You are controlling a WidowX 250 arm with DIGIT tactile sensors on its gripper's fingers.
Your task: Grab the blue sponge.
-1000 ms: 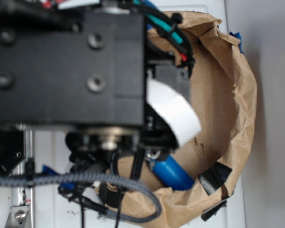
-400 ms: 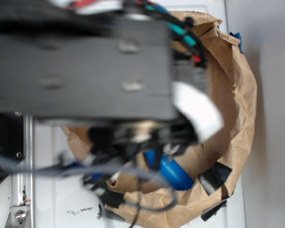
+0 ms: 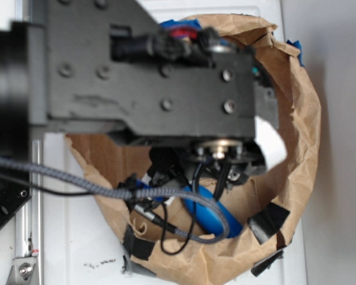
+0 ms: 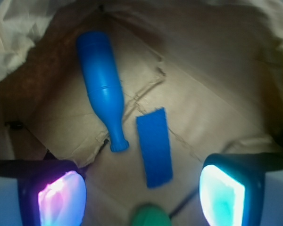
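wrist view: the pincer [image 4: 141, 190] hangs over the inside of a brown paper bag [image 4: 236, 94], its two lit fingers spread wide at the lower corners with nothing between them.
pincer state: released and empty; one pad [image 4: 61, 200] glows pink-violet, the other cyan, and neither touches anything.
blue sponge [image 4: 154, 147]: lies flat on the bag's creased cardboard-coloured floor, just ahead of the gap between the fingers and roughly centred on it, long axis pointing away from the pincer with a slight tilt.
why it sits so: being thin and flat, it rests wherever the floor is level, so its narrow width falls across the opening, which i judge suits a straight descent.
blue pin [image 4: 101, 84]: glossy bottle-shaped toy, lying ahead and to the pink-finger side, its narrow end just beside the sponge's near half but apart from it.
risk: that narrow end is close enough that the pink finger could nudge or catch it on the way down.
exterior view: the arm's black body [image 3: 148, 77] fills the bag's mouth and hides the sponge; only part of the pin [image 3: 216, 214] and a grey braided cable [image 3: 77, 181] show below it.
bag walls: they stand rolled up all round, so the approach has to come from above.
step in hand: lining up over the sponge, grasp not yet made.
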